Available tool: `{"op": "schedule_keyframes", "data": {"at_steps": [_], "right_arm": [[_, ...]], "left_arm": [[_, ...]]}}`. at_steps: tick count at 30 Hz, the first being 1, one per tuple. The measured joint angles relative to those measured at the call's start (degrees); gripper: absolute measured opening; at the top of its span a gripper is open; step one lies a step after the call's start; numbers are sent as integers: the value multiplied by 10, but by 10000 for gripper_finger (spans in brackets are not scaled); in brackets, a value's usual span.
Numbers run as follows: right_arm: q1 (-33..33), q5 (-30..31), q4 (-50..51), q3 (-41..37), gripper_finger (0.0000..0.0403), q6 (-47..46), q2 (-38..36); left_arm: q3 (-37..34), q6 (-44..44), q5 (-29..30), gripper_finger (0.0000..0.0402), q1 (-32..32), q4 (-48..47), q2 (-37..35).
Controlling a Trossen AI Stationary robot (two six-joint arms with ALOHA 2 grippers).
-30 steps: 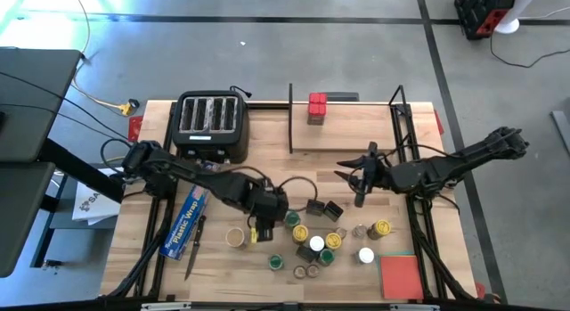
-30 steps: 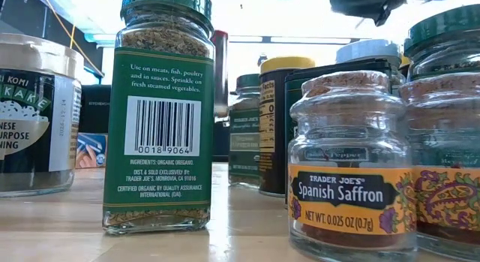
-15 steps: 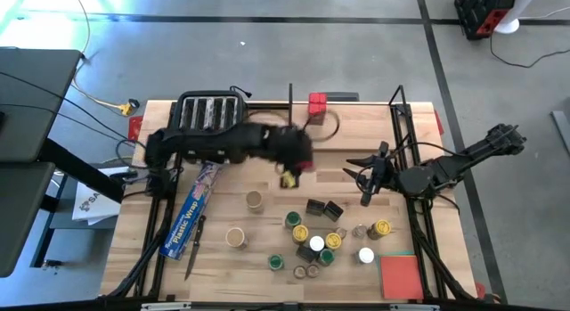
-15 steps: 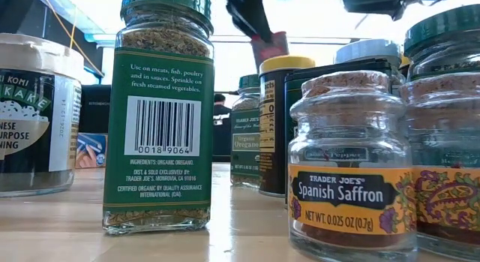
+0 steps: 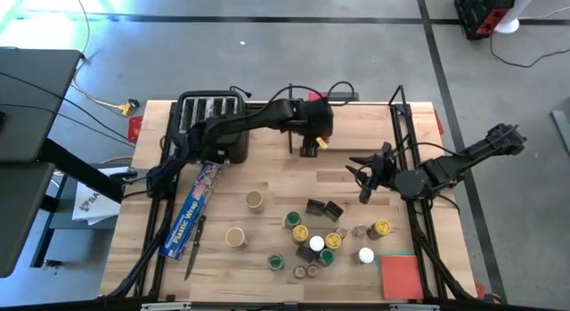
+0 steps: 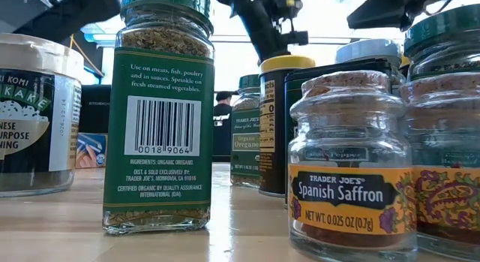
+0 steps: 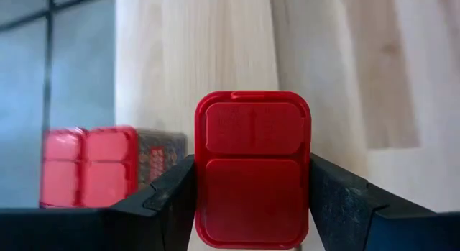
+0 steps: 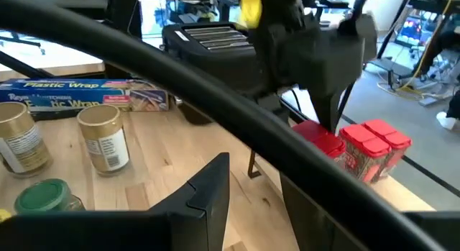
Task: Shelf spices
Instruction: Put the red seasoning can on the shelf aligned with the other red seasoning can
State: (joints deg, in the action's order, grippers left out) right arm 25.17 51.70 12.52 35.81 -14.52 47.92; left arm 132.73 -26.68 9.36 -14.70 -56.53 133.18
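High view: the left gripper [image 5: 313, 133], clamped on a red tin [image 7: 252, 168], reaches over the shelf [image 5: 352, 133] beside two tins [image 5: 317, 102]; the right gripper [image 5: 363, 175], fingers apart, hangs over the wooden table [image 5: 267, 177] near grouped spices [image 5: 325, 240].

We note a grey concrete floor [image 5: 294, 61] crossed by dark tape lines [image 5: 267, 20]. A dark desk [image 5: 31, 97] stands at the frame's left edge. A yellow-ended cable [image 5: 125, 104] lies on the floor. Red-and-black equipment [image 5: 485, 10] occupies the upper right corner.
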Motion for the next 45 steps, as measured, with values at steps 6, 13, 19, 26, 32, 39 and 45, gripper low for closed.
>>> {"op": "schedule_keyframes", "data": {"at_steps": [6,13,19,26,32,39,45], "right_arm": [[0,4,18,0,116,-20,0],[0,4,19,0,116,-22,0],[0,3,19,0,116,-22,0],[0,3,19,0,116,-22,0],[0,2,19,0,116,-22,0],[0,2,24,-1,116,-22,1],[0,2,25,-1,116,-21,0]], "left_arm": [[1,2,-7,222,-20,4,20],[0,-25,2,261,-25,18,28],[0,-49,21,265,-25,44,33],[0,-106,68,254,-9,67,32],[0,-119,108,246,19,45,20],[0,-83,120,220,37,-66,3],[0,-29,93,140,3,-87,3]]}}
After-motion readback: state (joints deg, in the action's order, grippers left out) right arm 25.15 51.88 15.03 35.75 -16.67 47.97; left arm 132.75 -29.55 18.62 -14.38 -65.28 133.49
